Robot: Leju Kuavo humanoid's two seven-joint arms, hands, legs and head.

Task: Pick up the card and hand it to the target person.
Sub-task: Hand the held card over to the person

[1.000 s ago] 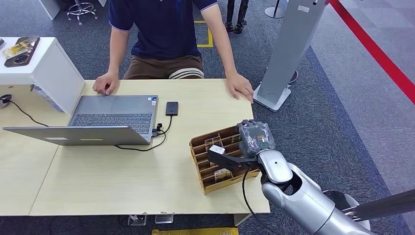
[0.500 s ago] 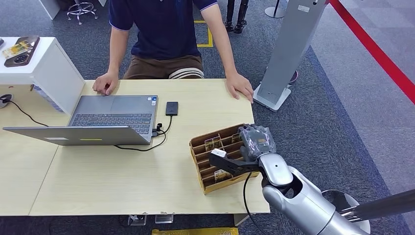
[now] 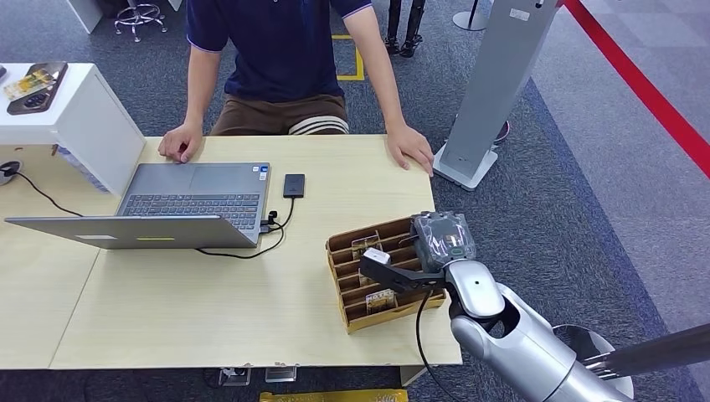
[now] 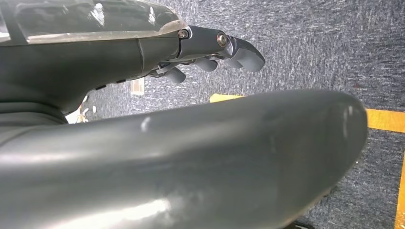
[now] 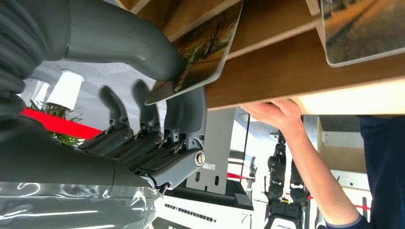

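1 card (image 5: 198, 52) pinched by the right hand (image 5: 143, 129) at the rack (image 3: 356, 289).

You see a pale wood-grain surface (image 3: 209, 310) with a smooth matt finish. Near its right edge sits the card rack (image 3: 347, 293), plain brown wood, unvarnished in look. The card (image 5: 200, 52) has a glossy printed face with rounded corners. The right robot hand (image 3: 419, 255) is dark matt plastic, its back wrapped in clear shiny film; the arm behind is smooth brushed silver metal. The laptop (image 3: 167, 209) looks matt grey metal. The floor (image 3: 586, 209) is rough grey carpet.
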